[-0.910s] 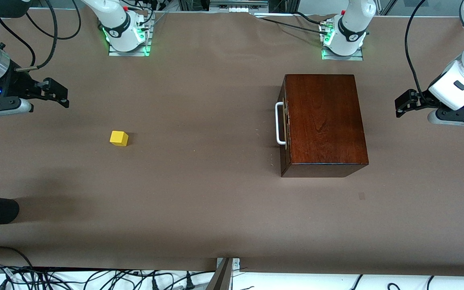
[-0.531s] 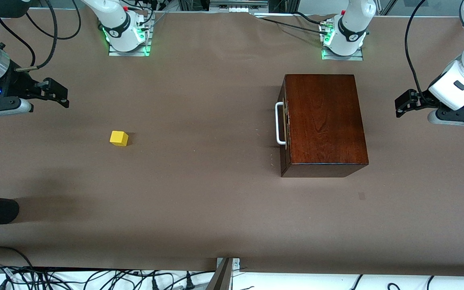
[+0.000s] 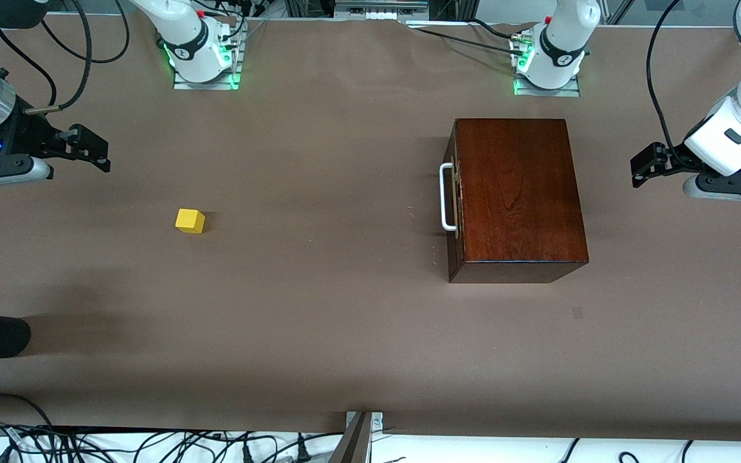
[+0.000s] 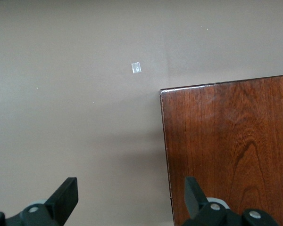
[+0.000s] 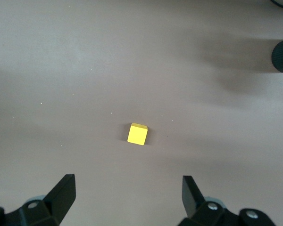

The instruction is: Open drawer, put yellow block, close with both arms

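I see the drawer [image 3: 453, 196] shut in its box [image 3: 518, 193]; yellow block [image 3: 190, 220] sits on the surface [image 3: 319, 308]; left claw [image 4: 132, 197] and right claw [image 5: 127, 195] gape wide, empty.

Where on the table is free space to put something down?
Widest free stretch: between the yellow block and the drawer handle. Also the strip nearer the camera than the wooden box. Crowded only by the arm bases.
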You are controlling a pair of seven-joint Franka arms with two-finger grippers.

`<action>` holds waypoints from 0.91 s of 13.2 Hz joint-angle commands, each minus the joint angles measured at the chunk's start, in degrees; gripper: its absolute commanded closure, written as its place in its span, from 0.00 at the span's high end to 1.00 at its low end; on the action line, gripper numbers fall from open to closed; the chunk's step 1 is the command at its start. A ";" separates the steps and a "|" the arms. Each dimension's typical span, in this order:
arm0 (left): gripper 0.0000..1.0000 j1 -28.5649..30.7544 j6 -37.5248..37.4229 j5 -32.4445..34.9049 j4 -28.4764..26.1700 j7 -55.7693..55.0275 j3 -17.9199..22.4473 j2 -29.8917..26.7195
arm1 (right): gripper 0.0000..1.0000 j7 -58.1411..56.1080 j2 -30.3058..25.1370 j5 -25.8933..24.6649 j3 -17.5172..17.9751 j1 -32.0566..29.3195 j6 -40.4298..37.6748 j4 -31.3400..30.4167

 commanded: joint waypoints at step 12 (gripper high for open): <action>1.00 -3.14 -2.97 -0.89 3.93 -0.62 -0.70 2.02 | 1.00 -0.05 0.65 -0.12 0.26 -0.42 -0.20 1.22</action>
